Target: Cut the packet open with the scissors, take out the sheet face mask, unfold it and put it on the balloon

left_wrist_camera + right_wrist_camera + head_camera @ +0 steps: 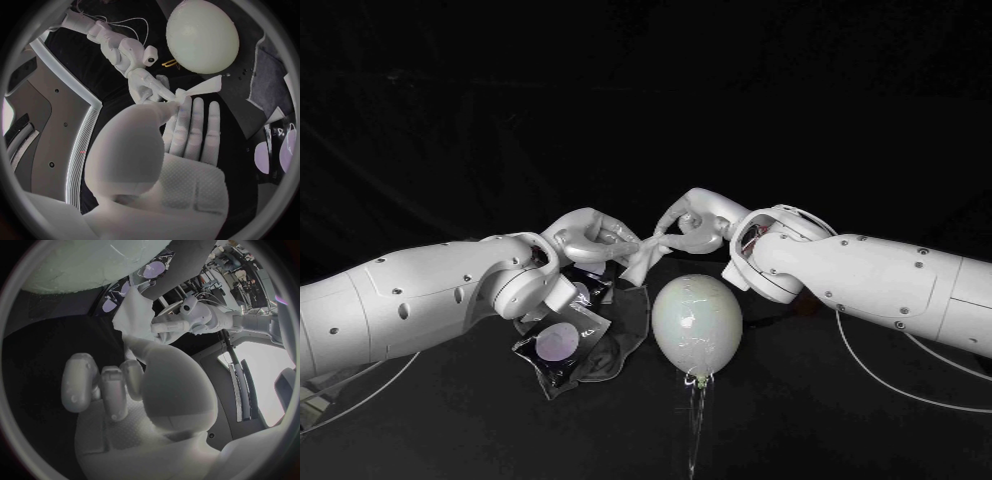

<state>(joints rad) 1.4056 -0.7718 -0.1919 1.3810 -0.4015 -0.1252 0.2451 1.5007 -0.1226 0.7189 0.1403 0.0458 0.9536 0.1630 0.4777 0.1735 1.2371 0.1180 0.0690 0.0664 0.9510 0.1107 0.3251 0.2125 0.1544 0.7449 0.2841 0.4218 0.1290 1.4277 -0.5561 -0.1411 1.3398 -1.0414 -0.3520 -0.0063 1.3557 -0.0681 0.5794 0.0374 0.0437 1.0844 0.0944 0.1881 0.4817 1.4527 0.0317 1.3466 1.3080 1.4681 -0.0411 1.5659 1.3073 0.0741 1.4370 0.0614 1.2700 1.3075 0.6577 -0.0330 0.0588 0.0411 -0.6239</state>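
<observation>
The pale balloon [697, 318] lies on the black table, its knot toward me and a thin string trailing from it. Just above its far end, my left hand [596, 236] and right hand [689, 225] meet, and the folded white sheet mask [640, 262] hangs between them. In the left wrist view the left thumb and fingers pinch a corner of the mask [201, 88], with the right hand [134, 60] holding it from the other side and the balloon [203, 35] beyond. In the right wrist view the mask [134, 315] runs from my right thumb to the left hand [187, 320].
The opened black packet [568, 342] lies left of the balloon, under my left wrist, with a round pale purple patch on it. It also appears as the packet [275, 150] in the left wrist view. Black table stretches in front of the balloon.
</observation>
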